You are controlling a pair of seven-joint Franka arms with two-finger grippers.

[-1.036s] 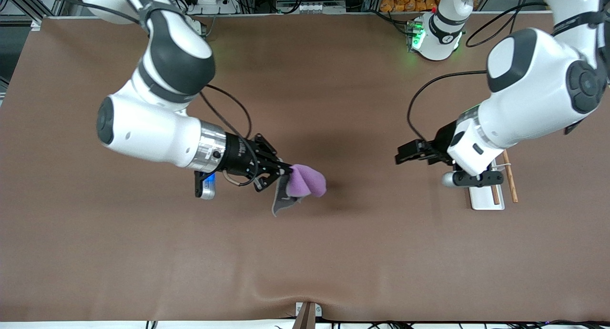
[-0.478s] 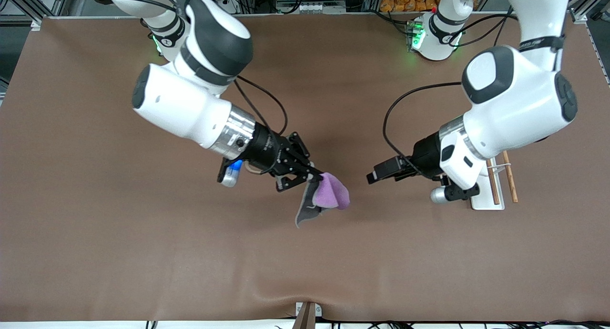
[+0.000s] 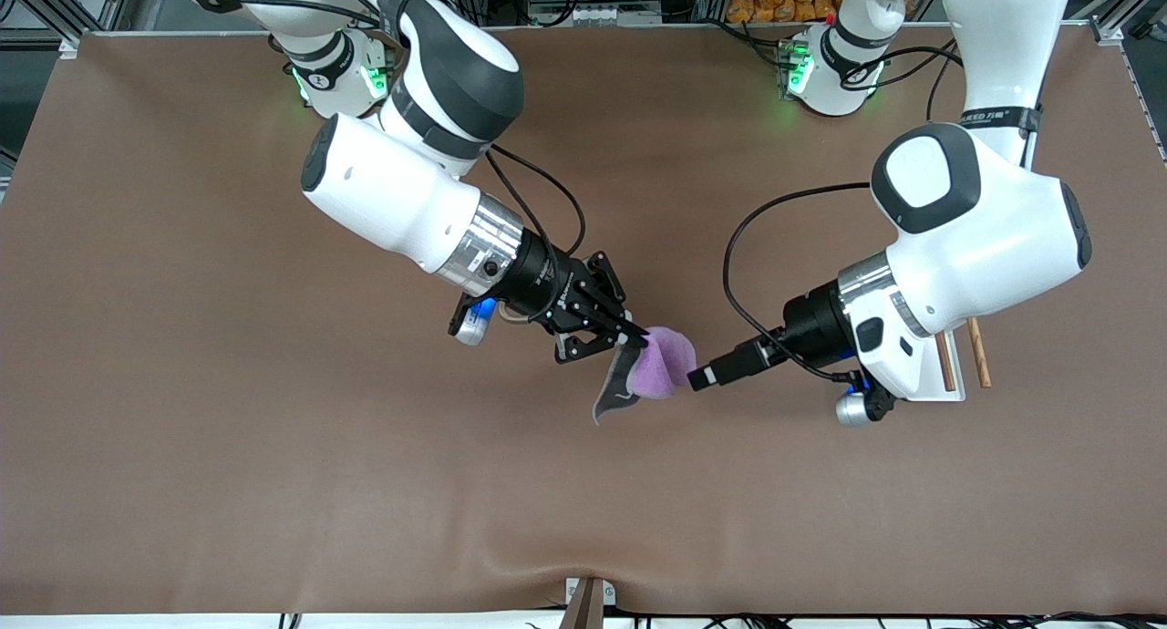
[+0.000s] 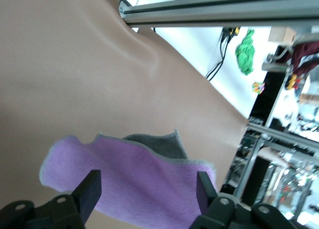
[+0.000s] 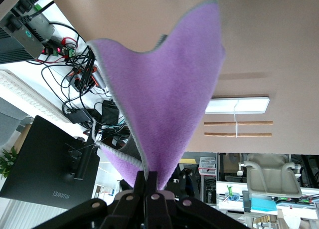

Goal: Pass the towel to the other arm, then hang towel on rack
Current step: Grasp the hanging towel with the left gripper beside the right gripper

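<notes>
hanging over the middle of the table, the towel (image 3: 661, 370) is pinched by one corner in the clenched right gripper (image 3: 635, 340), purple face showing and a grey flap drooping toward six o'clock. its free purple edge points at about four o'clock, straight at the left gripper (image 3: 704, 377), which comes in from the rack (image 3: 948, 366) end. in the left wrist view its fingers (image 4: 89, 191) stand apart with the towel's edge lying between them, not yet gripped. that edge runs across the gap, so closing there looks like the handover.
</notes>
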